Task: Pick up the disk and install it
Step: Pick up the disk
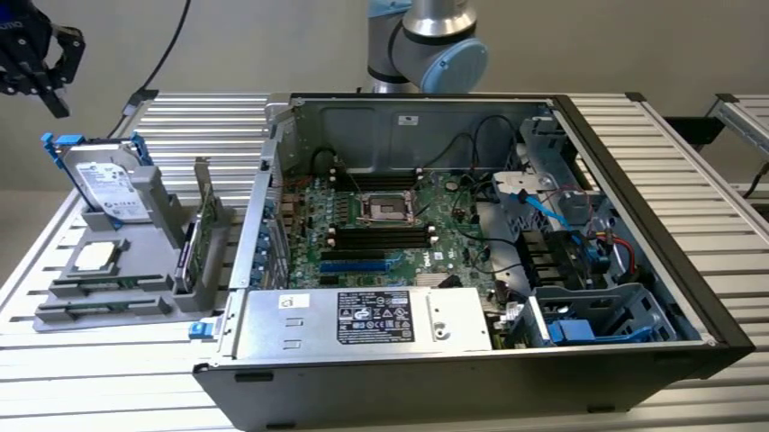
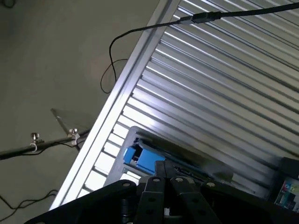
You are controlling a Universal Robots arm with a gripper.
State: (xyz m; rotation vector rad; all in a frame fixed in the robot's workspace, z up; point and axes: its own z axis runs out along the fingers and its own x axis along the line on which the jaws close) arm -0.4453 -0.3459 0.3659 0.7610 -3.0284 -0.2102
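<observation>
Black jointed fingers (image 2: 154,189) lie pressed together, clenched on nothing; in the wrist view their lower parts run off the frame. The dark gripper (image 1: 54,101) hangs high at the exterior view's left, partly cropped, above and apart from the disk (image 1: 108,184), a silver-grey rectangular metal hard drive with a white label in a blue plastic carrier frame. The disk stands on edge in a grey plastic stand (image 1: 121,274). In the wrist view a blue corner of its frame peeks past the fingers, the rest hidden. A small square silver chip (image 1: 99,256) lies flat on the stand, and a thin dark card (image 1: 202,225) stands upright beside it. Towards the exterior view's right, an open black computer case (image 1: 655,193) sits on the ribbed aluminium table (image 1: 96,387); the disk's label print is unreadable.
</observation>
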